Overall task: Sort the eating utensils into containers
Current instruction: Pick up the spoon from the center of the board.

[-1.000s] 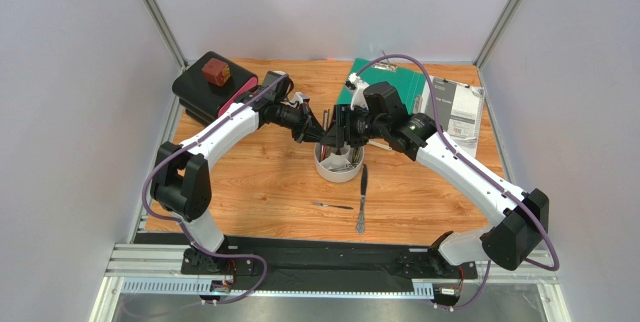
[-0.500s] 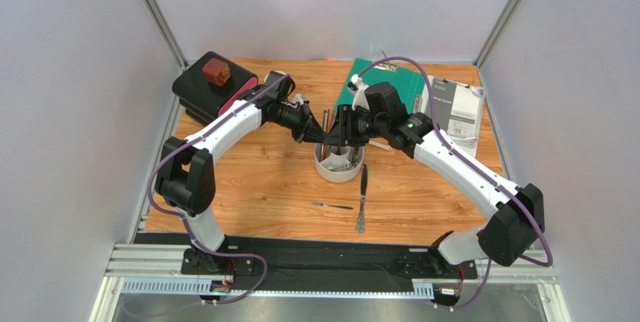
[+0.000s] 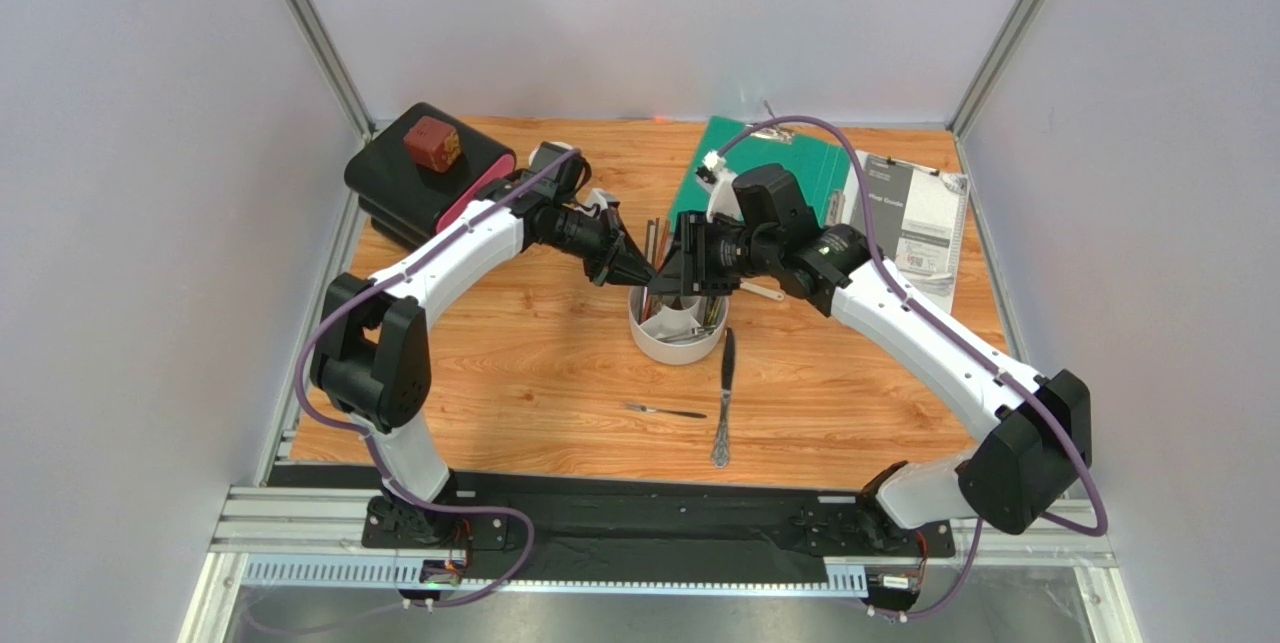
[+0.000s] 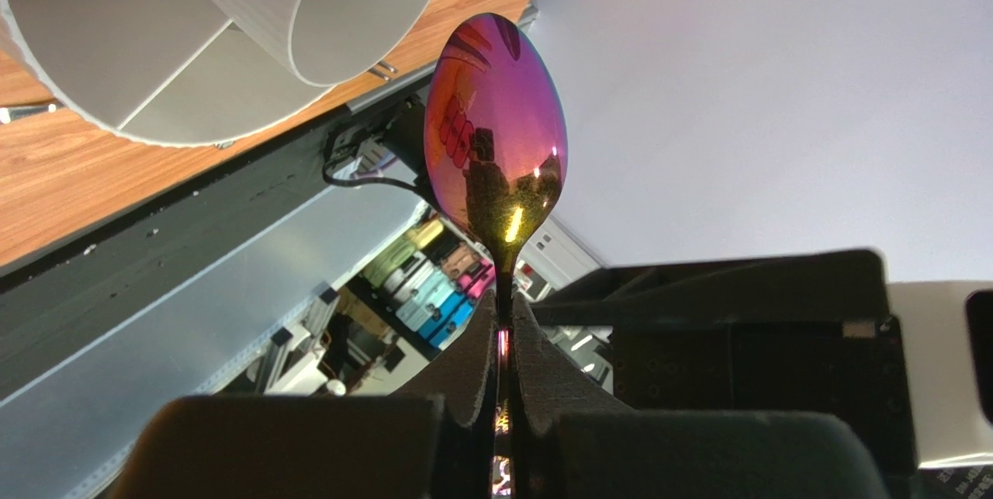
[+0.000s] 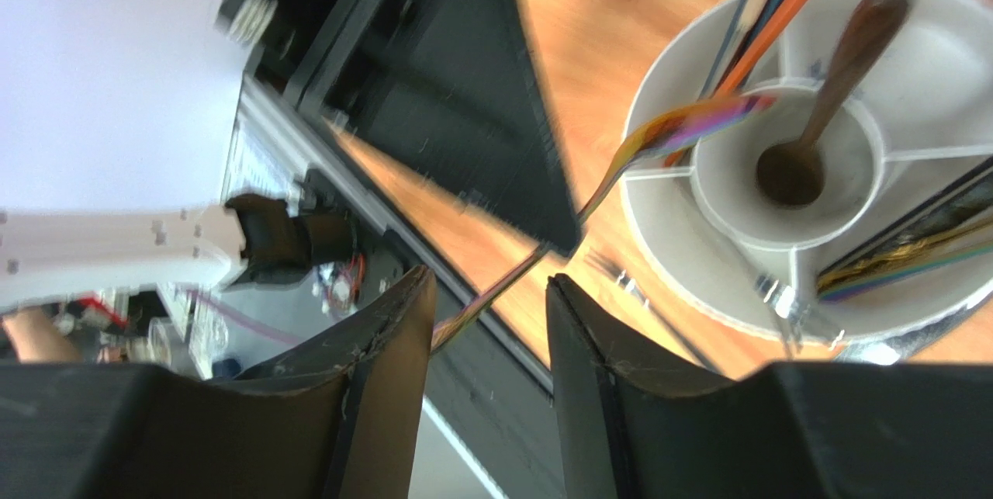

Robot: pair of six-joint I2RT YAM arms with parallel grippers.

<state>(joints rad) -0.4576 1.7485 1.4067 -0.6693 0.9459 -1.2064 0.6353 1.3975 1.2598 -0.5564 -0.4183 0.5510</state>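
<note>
1. Top view: tips of left gripper (image 3: 639, 277) & right gripper (image 3: 672, 276) overlap above the holder (image 3: 661, 351), hiding its far side. Utensils inside are too small to tell apart.
2. Left wrist: iridescent spoon (image 4: 495, 138) handle vanishes btwn the fingers, cut off at bottom edge. Holder cut by top & left edges.
3. Right wrist: pic blurred. Holder cut at right edge. Iridescent handle (image 5: 653, 144) runs into the gap btwn fingers; contact w/ either can't be told.
4. Green clipboard (image 3: 824, 163) partly under right arm.

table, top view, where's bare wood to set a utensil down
Bare wood left of white holder, and at the back between black box and green folder. Crowded over the holder, where left end effector and right end effector meet.
</note>
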